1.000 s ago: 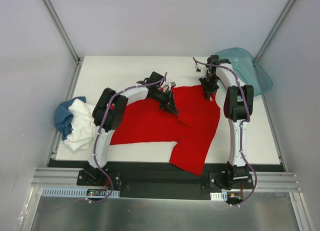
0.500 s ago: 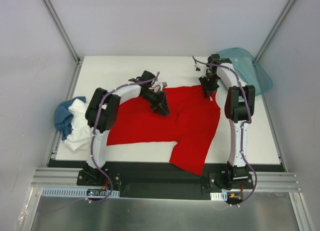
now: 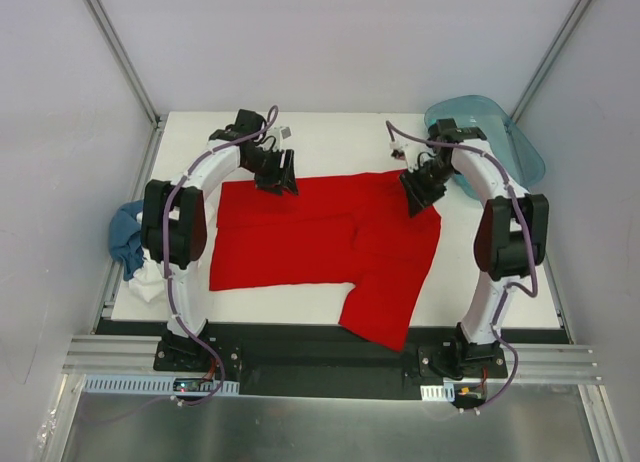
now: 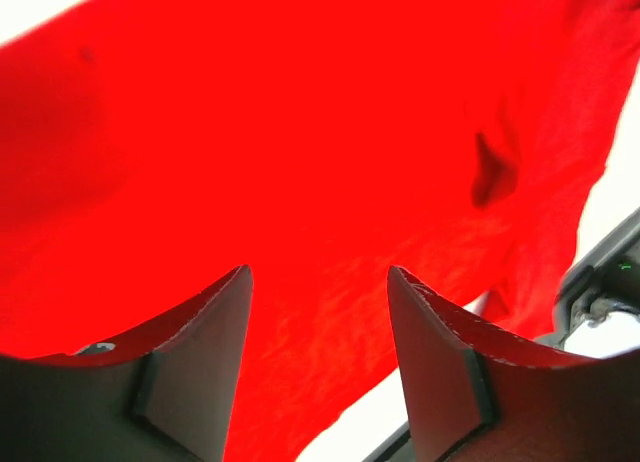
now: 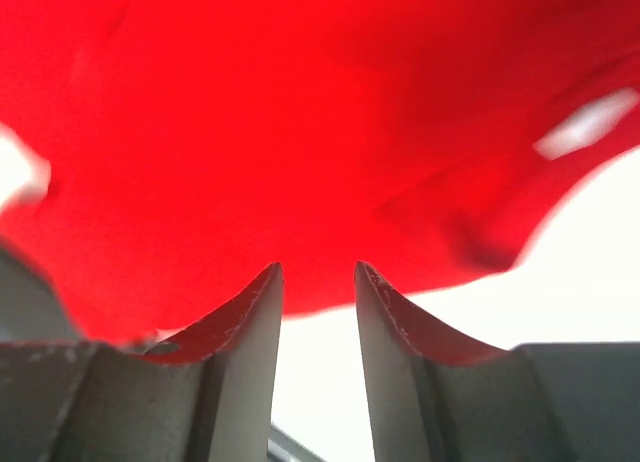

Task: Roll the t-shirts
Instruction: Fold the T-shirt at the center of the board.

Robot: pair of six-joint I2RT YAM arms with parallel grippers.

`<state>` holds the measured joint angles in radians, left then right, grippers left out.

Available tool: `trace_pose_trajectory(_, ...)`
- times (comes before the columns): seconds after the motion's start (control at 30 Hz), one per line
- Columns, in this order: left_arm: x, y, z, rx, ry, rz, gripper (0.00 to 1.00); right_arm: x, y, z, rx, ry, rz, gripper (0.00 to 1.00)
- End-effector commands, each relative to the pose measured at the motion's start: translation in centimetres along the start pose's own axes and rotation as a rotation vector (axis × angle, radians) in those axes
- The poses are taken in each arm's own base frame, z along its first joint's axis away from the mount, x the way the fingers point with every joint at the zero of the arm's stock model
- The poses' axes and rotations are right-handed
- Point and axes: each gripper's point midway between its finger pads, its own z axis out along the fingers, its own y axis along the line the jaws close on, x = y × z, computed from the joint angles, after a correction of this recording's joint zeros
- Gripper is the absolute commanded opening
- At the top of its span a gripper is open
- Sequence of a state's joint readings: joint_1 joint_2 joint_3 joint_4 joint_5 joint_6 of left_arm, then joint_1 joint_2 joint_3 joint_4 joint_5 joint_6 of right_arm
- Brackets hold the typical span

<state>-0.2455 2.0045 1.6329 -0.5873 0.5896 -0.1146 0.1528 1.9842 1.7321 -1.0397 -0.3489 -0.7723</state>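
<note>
Bright red soft cloth t-shirt (image 3: pixel 320 242) spread out mid white desk (image 3: pixel 330 132)
Both my tools are released: left tool (image 3: pixel 284 182) at the shirt's far left edge, right tool (image 3: pixel 413 202) at its far right corner.

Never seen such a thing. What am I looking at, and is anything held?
Two robot arms, each ending in a two-finger gripper. One picture looks down from above; the other two come from wrist cameras, showing each gripper's fingers. A red shirt lies spread on the table, one part over the near edge. A white shirt and a blue shirt are bunched at left; a tub sits far right. The left gripper and right gripper are open at the red shirt's far edge, holding nothing.
</note>
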Motion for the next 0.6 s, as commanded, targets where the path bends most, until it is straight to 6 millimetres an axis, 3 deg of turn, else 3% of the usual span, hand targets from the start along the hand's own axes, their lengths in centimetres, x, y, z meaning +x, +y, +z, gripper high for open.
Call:
trace_pose_trajectory(0.0, 0.4, 1.7, -2.7, -0.086, -0.005, 0.054, 0.57, 3.9, 4.2, -1.0, -0.130, 0.010, -0.282, 0.39)
trace_pose_trajectory(0.03, 0.6, 1.9, -2.8, -0.087, -0.001, 0.048, 0.57, 4.4, 4.6, -1.4, -0.127, 0.009, -0.328, 0.39)
trace_pose_trajectory(0.07, 0.7, 2.2, -2.8, -0.091, 0.003, 0.042, 0.57, 5.8, 5.2, -0.7, -0.148, 0.046, -0.372, 0.40)
trace_pose_trajectory(0.17, 1.0, 3.0, -2.8, -0.100, 0.011, 0.026, 0.57, 7.3, 5.7, 0.4, -0.156, 0.093, -0.524, 0.40)
trace_pose_trajectory(0.37, 1.6, 3.5, -2.6, -0.110, 0.035, 0.014, 0.58, 7.8, 6.6, 2.6, -0.147, 0.105, -0.765, 0.41)
trace_pose_trajectory(0.43, 1.8, 3.7, -2.6, -0.119, 0.041, 0.032, 0.58, 8.8, 6.8, 3.4, -0.148, 0.128, -0.825, 0.41)
trace_pose_trajectory(0.57, 2.0, 4.1, -2.9, -0.143, 0.041, 0.051, 0.58, 9.2, 6.2, 4.5, -0.127, 0.145, -0.947, 0.41)
